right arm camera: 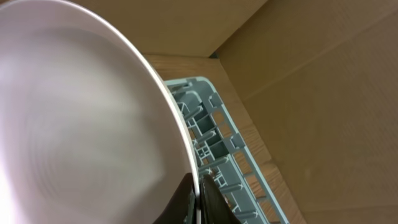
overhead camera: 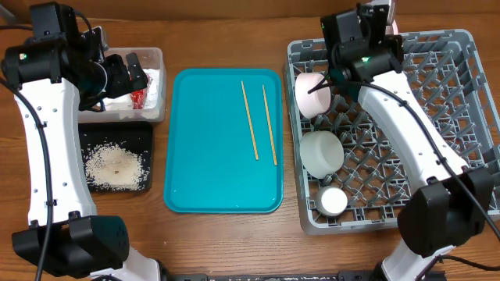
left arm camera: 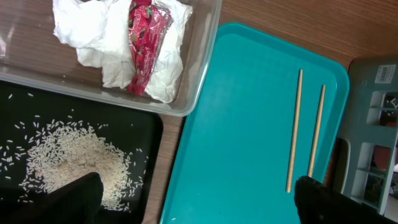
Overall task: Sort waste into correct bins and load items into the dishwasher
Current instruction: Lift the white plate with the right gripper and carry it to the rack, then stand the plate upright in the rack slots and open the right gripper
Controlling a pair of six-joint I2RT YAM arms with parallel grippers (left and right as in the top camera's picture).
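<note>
While the right gripper [right arm camera: 198, 194] is clamped tight on the rim of the large plate [right arm camera: 81, 124], held on edge above the far end of the dish rack [overhead camera: 478, 94], loading is the step in hand. The plate needs lowering between pegs. The left gripper [overhead camera: 125, 74] hangs wide open and empty over the clear tub [overhead camera: 160, 55] — the two chopsticks [overhead camera: 250, 121] on the teal tray [overhead camera: 203, 172] likely come next.

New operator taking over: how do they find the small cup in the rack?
Look at the grey rack right of the teal tray. Three white dishes sit in a row along its tray-side edge; the cup is the last one, at the end nearest the robot's bases, just past the bowl. It is the smallest of the three.
</note>
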